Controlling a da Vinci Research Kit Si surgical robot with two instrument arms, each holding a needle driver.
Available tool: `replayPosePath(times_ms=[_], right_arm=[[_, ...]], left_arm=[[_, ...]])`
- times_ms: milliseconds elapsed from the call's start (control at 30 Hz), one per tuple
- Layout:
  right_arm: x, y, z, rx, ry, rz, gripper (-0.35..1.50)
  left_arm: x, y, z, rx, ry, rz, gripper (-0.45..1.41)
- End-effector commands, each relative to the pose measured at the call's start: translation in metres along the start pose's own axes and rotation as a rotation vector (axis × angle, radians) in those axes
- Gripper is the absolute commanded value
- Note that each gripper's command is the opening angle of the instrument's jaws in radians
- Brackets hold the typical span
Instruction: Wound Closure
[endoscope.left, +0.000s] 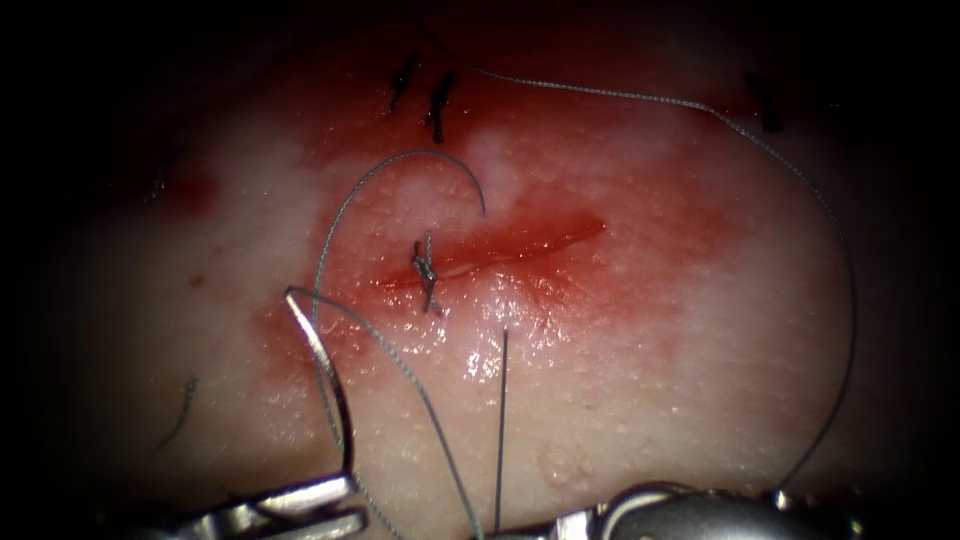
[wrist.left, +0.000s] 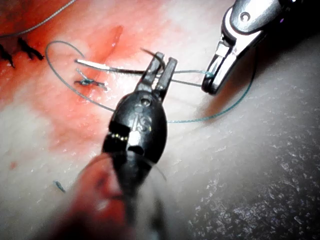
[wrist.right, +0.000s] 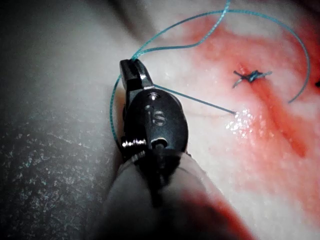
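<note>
Pork-belly tissue (endoscope.left: 700, 400) fills the bench scene, pale at the near edge and wet with red fluid (endoscope.left: 640, 250) around the cut (endoscope.left: 520, 245). Nearest, the left tool (endoscope.left: 300, 505) has its jaws closed on the curved needle (endoscope.left: 322, 370) near one end of the curve; the needle rises clear of the tissue, left of the cut, judged held there to keep the point off the surface. Beside it, the right tool (endoscope.left: 660, 515) has its jaws closed on the thread (endoscope.left: 845, 300); a straight strand (endoscope.left: 501, 420) enters the tissue just below the cut. Farther on, a tied knot (endoscope.left: 427, 268) crosses the cut's left part. Beyond, dark cut thread ends (endoscope.left: 438, 100) mark older stitches.
</note>
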Motion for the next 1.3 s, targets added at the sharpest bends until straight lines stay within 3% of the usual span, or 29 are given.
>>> replayPosePath(times_ms=[33,100,133,200,233,300,567,800,1033,1300], right_arm=[[0.0011,-0.0014,0.0011,0.006,0.021,0.006,-0.35],[0.0024,-0.0013,0.0009,-0.001,0.052,-0.021,-0.35],[0.0029,-0.0009,0.0008,-0.018,0.070,-0.036,-0.21],[0.0037,0.0003,0.0001,-0.090,0.093,-0.082,0.47],[0.0040,0.0009,-0.0002,-0.112,0.094,-0.096,0.69],[0.0044,0.0024,-0.0011,-0.148,0.096,-0.116,0.96],[0.0035,0.0067,-0.0041,-0.216,0.097,-0.160,0.99],[-0.0002,0.0094,-0.0049,-0.262,0.043,-0.158,0.96],[-0.0048,0.0129,-0.0019,-0.278,0.003,-0.112,0.98],[-0.0073,0.0160,0.0028,-0.291,-0.058,-0.108,0.98]], left_arm=[[-0.0005,0.0000,0.0007,-0.001,-0.001,-0.004,-0.45],[-0.0002,-0.0004,0.0006,-0.007,0.002,-0.009,-0.45],[0.0000,-0.0006,0.0005,-0.006,0.004,-0.012,-0.45],[0.0006,-0.0012,0.0002,0.009,0.026,-0.023,-0.45],[0.0009,-0.0015,0.0000,0.015,0.038,-0.027,-0.45],[0.0015,-0.0022,-0.0006,0.027,0.048,-0.020,-0.45],[0.0021,-0.0039,-0.0042,0.122,0.022,0.007,-0.45],[0.0012,-0.0040,-0.0074,0.178,-0.015,0.017,-0.45],[0.0011,-0.0038,-0.0070,0.181,-0.006,0.024,-0.45],[0.0006,-0.0045,-0.0061,0.184,-0.006,0.023,-0.45]])
